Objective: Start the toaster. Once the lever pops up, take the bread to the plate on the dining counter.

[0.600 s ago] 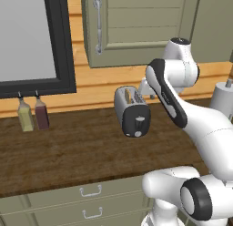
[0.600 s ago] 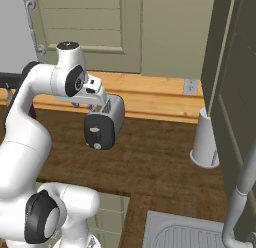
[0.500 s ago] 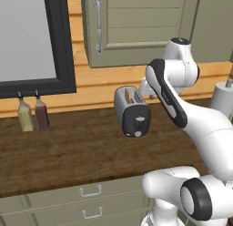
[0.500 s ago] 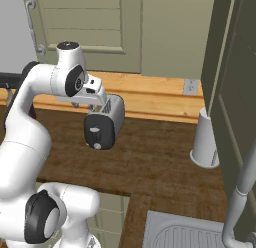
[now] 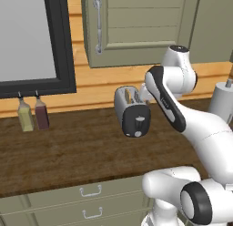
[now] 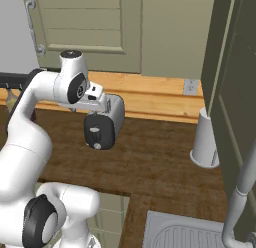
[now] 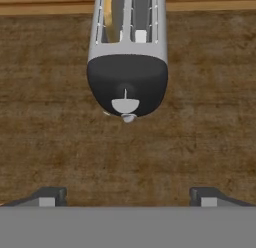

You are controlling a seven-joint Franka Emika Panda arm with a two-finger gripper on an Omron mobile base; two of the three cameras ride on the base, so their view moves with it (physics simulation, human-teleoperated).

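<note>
Fingers [image 7: 46, 196] of our white arm's gripper [image 7: 128, 197] stand spread about as wide as they go, holding nothing, hovering above the dark wood-grain table [image 7: 210, 117] and looking down on the small shiny silver two-slot toaster [image 7: 128, 37]. It stands on that table near the wooden back wall, its black end panel [image 7: 127, 87] turned toward us.

On that panel we see the small pale grey lever tab [image 7: 125, 94] just above the pale round knob [image 7: 125, 106]. A tan-brown slice of bread [image 5: 128, 96] sits low in one slot, its edge just showing.

We judge the toaster light and smooth, so a sideways shove could slide it; the lever wants a straight push along its track from one fingertip. The bread should be stiff but crumbly and light. We would pinch it across its flat faces near the top edge, gently, once it stands proud of the slot.
</note>
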